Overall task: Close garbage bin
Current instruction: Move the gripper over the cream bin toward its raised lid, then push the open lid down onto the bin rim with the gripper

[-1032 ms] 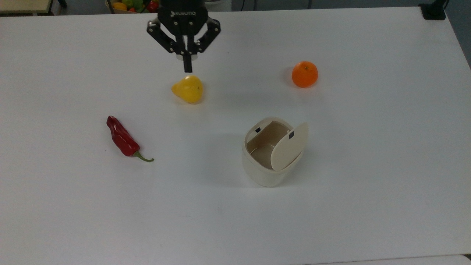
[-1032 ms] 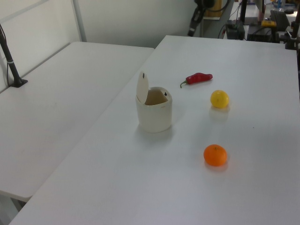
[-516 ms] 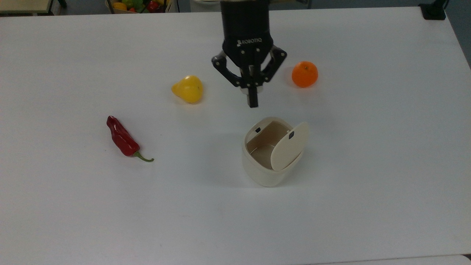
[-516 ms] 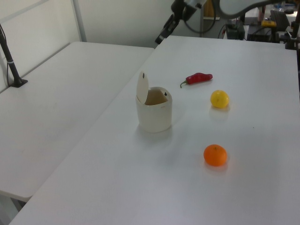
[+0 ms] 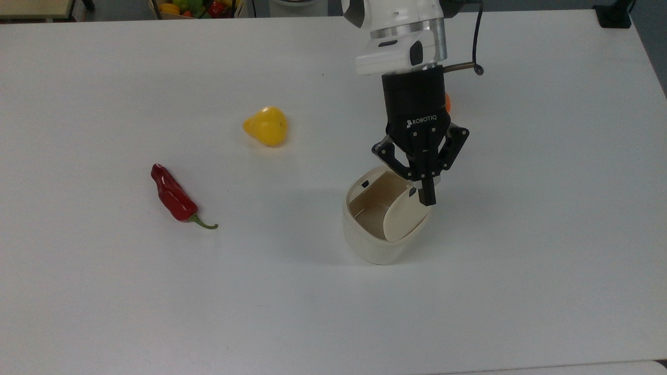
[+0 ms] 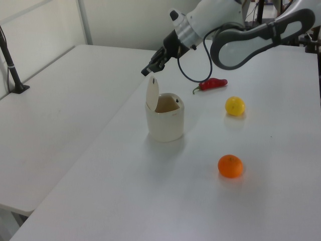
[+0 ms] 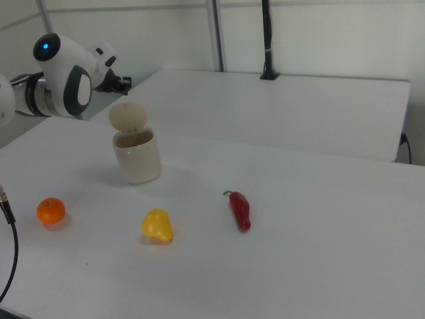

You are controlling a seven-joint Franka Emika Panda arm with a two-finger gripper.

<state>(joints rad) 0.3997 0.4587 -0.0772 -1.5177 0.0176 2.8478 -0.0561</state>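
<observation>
In the top view, the small cream plastic garbage bin (image 5: 372, 237) with a rounded-square body is standing on the white table (image 5: 547, 219), and its flat hinged lid (image 5: 401, 219) is standing up at the bin's right side, leaving the beige inside showing. The black two-finger gripper (image 5: 427, 199) is hanging right over the upper edge of that lid, its fingers pressed together on nothing, the tip lying against the lid's top in this view; whether it is touching cannot be told. A yellow pear-shaped fruit (image 5: 267, 125) is lying well up and left of the bin, a glossy red chilli pepper with a green stem (image 5: 174, 197) is lying far left of the bin, and a sliver of a round orange fruit (image 5: 447, 102) is peeking out behind the gripper body, above the bin.

In the left view, the bin (image 6: 165, 119) is sitting near the table's edge with the lid (image 6: 152, 91) upright on its left. The gripper (image 6: 147, 72) is slanting down to the left just above the lid's top. The chilli (image 6: 212, 84) is lying beyond the bin, the yellow fruit (image 6: 234, 106) to the bin's right, and the orange (image 6: 230, 166) nearer the camera, right of the bin.

In the right view, the bin (image 7: 139, 157) is standing with its lid (image 7: 127, 116) raised. The gripper (image 7: 124, 83) is sitting just above and left of the lid. The orange (image 7: 51, 211), yellow fruit (image 7: 158, 226) and chilli (image 7: 240, 210) are lying in front of the bin.
</observation>
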